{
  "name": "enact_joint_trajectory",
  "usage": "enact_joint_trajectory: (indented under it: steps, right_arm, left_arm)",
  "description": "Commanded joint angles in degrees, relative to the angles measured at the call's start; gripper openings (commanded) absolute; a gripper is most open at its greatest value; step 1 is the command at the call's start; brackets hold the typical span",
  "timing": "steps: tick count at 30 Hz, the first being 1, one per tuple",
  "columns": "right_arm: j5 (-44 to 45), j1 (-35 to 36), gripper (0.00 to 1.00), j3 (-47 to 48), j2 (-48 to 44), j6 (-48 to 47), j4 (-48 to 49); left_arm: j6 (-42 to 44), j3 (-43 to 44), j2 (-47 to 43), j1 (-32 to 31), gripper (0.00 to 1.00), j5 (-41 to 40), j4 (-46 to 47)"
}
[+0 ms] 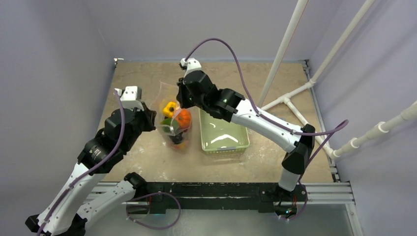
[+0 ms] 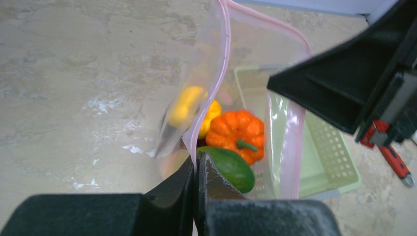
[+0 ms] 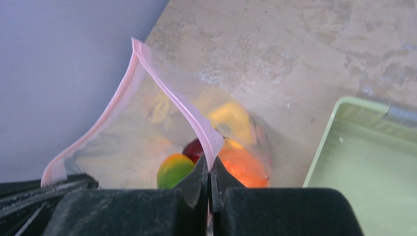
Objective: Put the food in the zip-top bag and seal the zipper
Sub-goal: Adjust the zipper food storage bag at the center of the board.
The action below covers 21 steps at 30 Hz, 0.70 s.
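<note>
One clear, floppy zip-top bag [image 1: 165, 101] sags over the counter [image 1: 142, 73] beside one green basket [image 2: 329, 157]. The left claw [image 2: 195, 160] and right claw [image 3: 209, 164] each clamp its pink zipper [image 2: 224, 54]. Inside lie one yellow pepper [image 2: 211, 113], one orange pumpkin [image 2: 236, 132], one green piece [image 2: 228, 167] and one dark red piece.

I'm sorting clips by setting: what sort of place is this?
Probably a robot lab test cell, not a kitchen: a left arm and right arm bolted to a rail at the table edge, plain lilac walls boxing it in, and toy food in a bag.
</note>
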Motion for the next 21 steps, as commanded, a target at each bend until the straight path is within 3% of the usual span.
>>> enact_joint_trajectory:
  steps: [1, 7, 16, 18, 21]
  right_arm:
    - [-7.47, -3.32, 0.0, 5.88, 0.95, -14.88, 0.92]
    - [-13.53, -4.49, 0.0, 4.79, 3.44, -25.74, 2.28]
    - [-14.14, -5.01, 0.0, -0.53, 3.56, -28.66, 6.87]
    - [-13.54, -5.01, 0.06, -1.68, 2.37, -27.96, 8.15]
    - [-12.31, -5.01, 0.23, -3.14, 0.02, -26.02, 8.93]
  left_arm:
    - [-5.2, 2.94, 1.03, 0.27, 0.0, 6.74, -2.18]
    - [-11.14, 0.49, 0.35, 0.33, 0.0, 8.43, -3.89]
    - [-19.03, -5.75, -0.64, 0.29, 0.0, 9.87, -3.9]
    - [-19.97, -6.58, -0.98, 0.27, 0.0, 9.73, -3.79]
    - [-20.55, -6.62, -0.91, 0.33, 0.0, 9.46, -3.56]
